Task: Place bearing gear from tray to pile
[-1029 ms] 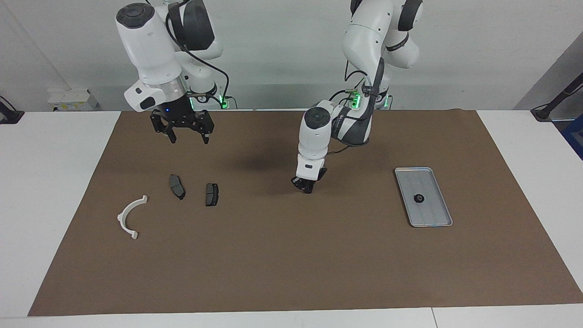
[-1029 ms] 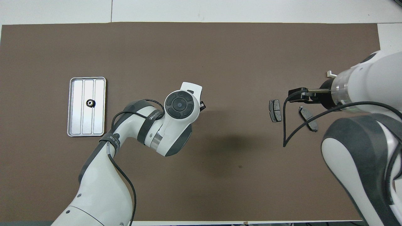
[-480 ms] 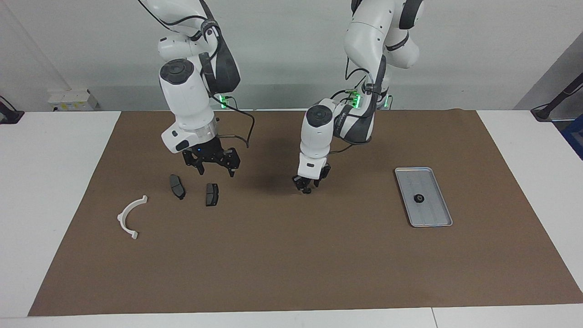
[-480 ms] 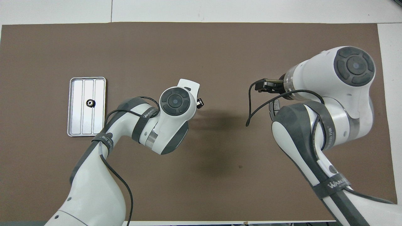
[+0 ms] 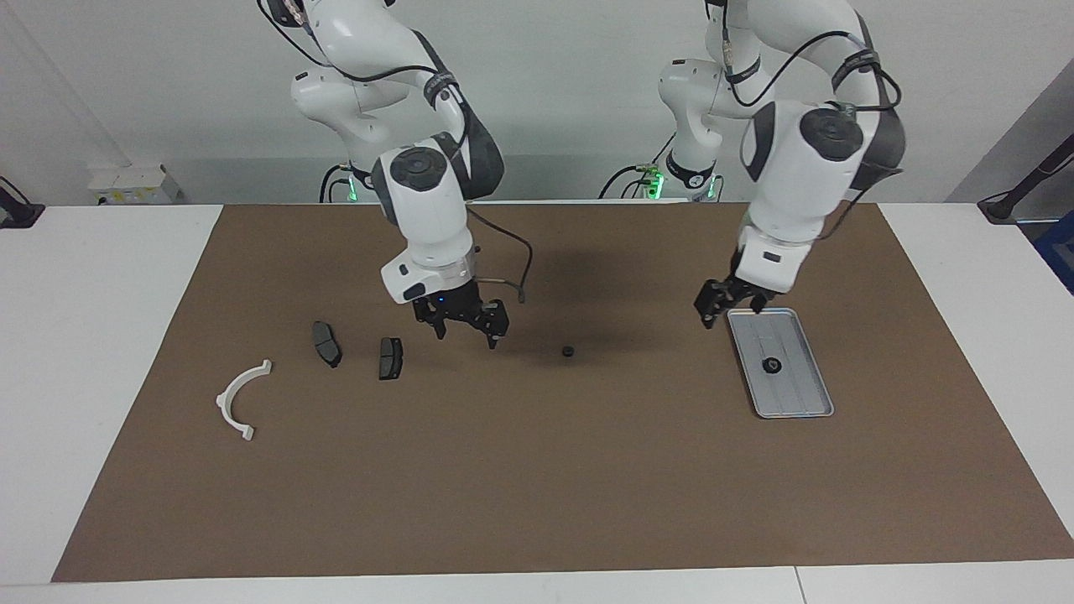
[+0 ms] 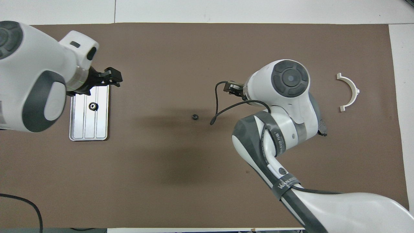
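Note:
One small black bearing gear point(image 5: 568, 351) lies on the brown mat in the table's middle, also in the overhead view point(image 6: 194, 116). A second gear point(image 5: 769, 365) lies in the silver tray point(image 5: 797, 401), also in the overhead view point(image 6: 93, 105). The tray also shows in the overhead view point(image 6: 97, 127). My left gripper point(image 5: 727, 314) hangs open and empty over the tray's corner toward the table's middle point(image 6: 115, 77). My right gripper point(image 5: 466, 334) is open and empty, above the mat between the loose gear and the pile. The pile is a white bracket point(image 5: 242, 398) and two dark plates point(image 5: 326, 343) point(image 5: 390, 357).
The brown mat point(image 5: 537, 486) covers most of the white table. In the overhead view the right arm hides the two plates except one tip point(image 6: 322, 130), and the bracket point(image 6: 351, 92) shows beside it.
My left gripper has let go of the gear on the mat's middle and swung over to the tray. My right gripper has moved from over the plates toward the loose gear.

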Motion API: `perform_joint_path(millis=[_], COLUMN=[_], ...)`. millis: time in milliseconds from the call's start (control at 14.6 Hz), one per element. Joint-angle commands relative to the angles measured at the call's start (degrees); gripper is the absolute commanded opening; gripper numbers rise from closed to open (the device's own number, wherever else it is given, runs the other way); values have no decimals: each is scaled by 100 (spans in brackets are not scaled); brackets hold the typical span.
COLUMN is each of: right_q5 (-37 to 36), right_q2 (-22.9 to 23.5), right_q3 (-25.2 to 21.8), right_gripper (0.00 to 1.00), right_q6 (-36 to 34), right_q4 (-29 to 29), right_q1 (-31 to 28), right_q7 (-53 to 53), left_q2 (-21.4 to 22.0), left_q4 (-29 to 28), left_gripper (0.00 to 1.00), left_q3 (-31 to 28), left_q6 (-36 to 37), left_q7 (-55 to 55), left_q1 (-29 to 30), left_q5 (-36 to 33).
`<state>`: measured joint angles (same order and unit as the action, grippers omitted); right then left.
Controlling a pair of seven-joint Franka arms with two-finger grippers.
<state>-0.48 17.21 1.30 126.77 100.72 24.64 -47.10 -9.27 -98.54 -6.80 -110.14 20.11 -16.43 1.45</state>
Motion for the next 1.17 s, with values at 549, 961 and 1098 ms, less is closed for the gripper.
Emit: perform_joint_path(millis=[549, 961, 1098], right_q5=[-778, -628, -628], right_q2=[2172, 2252, 2313], right_q3=[-34, 1, 19], right_gripper=[96, 95, 95], right_q6=[-1137, -803, -628], right_q4=[-2442, -2390, -2285], right_q1=[1113, 1245, 1385], right_q7=[-2663, -2717, -2708], left_q2=[-496, -637, -637], left_q4=[-1475, -1940, -2029], left_gripper=[92, 90, 88], left_q3=[100, 100, 100], left_q6=[-1905, -2573, -2626], left_q7=[-2011, -2204, -2204], left_q1=[993, 993, 1010], left_q5=[49, 49, 49])
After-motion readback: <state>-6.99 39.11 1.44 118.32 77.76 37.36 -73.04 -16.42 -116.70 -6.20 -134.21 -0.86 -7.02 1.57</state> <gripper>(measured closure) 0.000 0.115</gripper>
